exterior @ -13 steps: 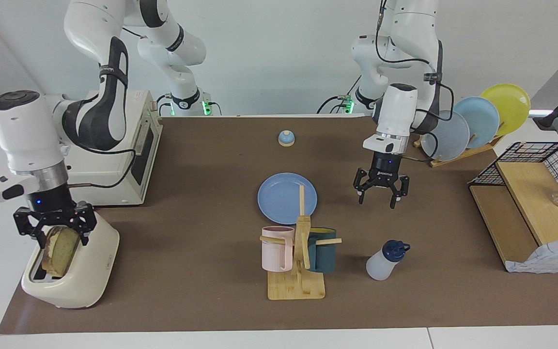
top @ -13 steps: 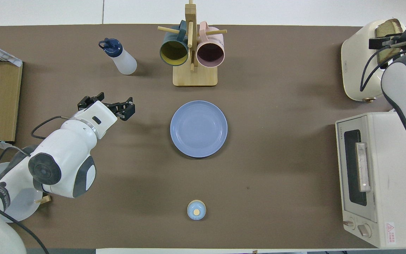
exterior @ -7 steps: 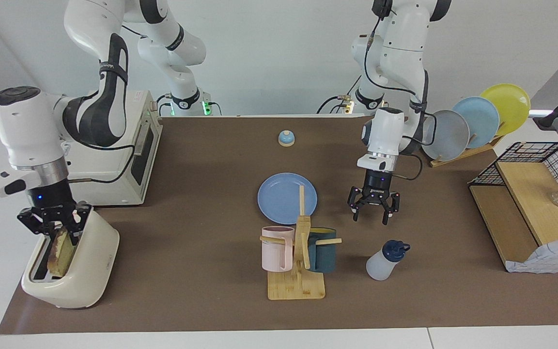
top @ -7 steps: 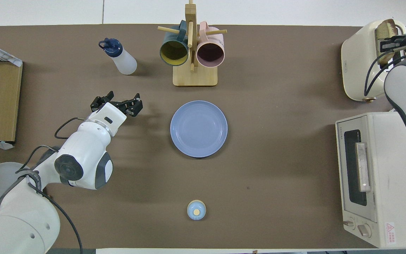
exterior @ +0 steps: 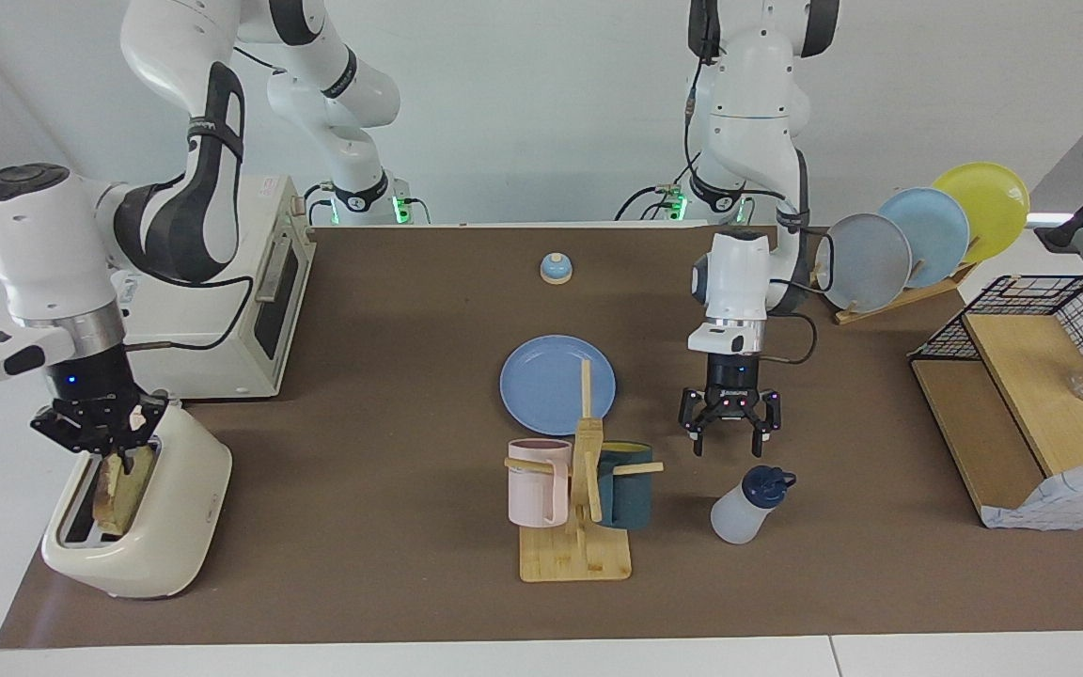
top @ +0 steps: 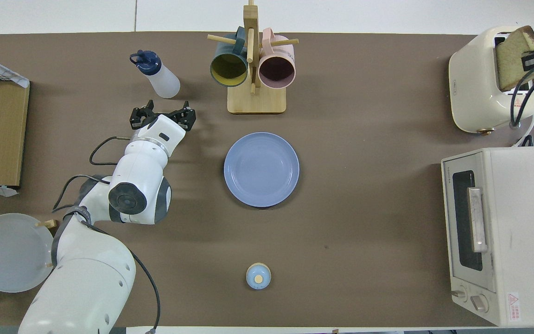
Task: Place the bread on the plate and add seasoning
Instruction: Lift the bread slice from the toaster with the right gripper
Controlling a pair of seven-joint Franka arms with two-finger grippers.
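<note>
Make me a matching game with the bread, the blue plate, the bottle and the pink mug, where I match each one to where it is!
Things:
1. bread
2. plate
3. seasoning bottle
4. pink mug

Places:
A. hanging on the wooden mug rack
B. flat on the table in the middle, with nothing on it
C. sticking up out of the toaster, pinched by the right gripper
D. standing on the table just beyond the open left gripper

Pairs: 1-C, 2-B, 3-D, 4-A
</note>
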